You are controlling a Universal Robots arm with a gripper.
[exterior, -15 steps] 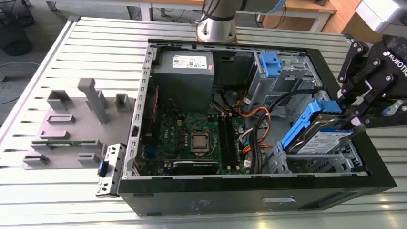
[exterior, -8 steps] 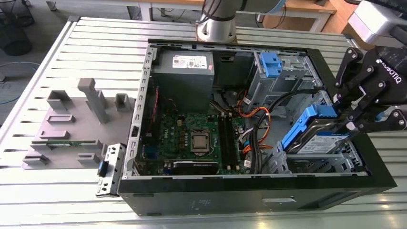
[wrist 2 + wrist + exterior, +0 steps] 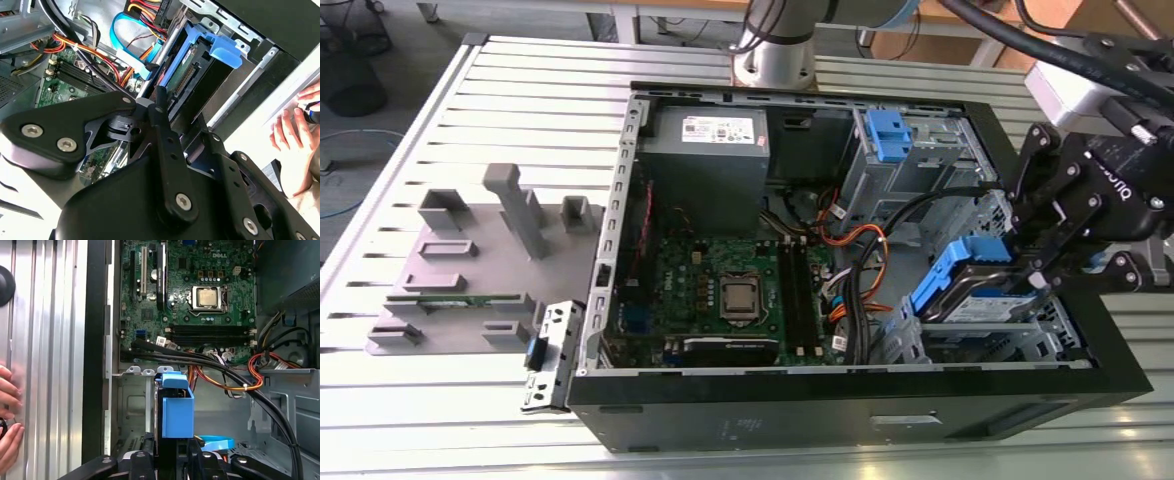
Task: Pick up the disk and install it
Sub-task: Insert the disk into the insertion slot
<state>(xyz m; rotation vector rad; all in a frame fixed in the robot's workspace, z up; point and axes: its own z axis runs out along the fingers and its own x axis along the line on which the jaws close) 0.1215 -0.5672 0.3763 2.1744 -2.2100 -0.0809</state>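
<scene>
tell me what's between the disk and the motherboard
Black and orange cables run between the disk and the motherboard, in the first wrist view.

The disk (image 3: 176, 415), blue rail toward the camera, is clamped in the gripper (image 3: 172, 462) over the open case (image 3: 95, 365), cables (image 3: 220, 362) and motherboard (image 3: 190, 295) beyond it; a hand (image 3: 9, 442) rests on the table (image 3: 50, 340) beside
</scene>
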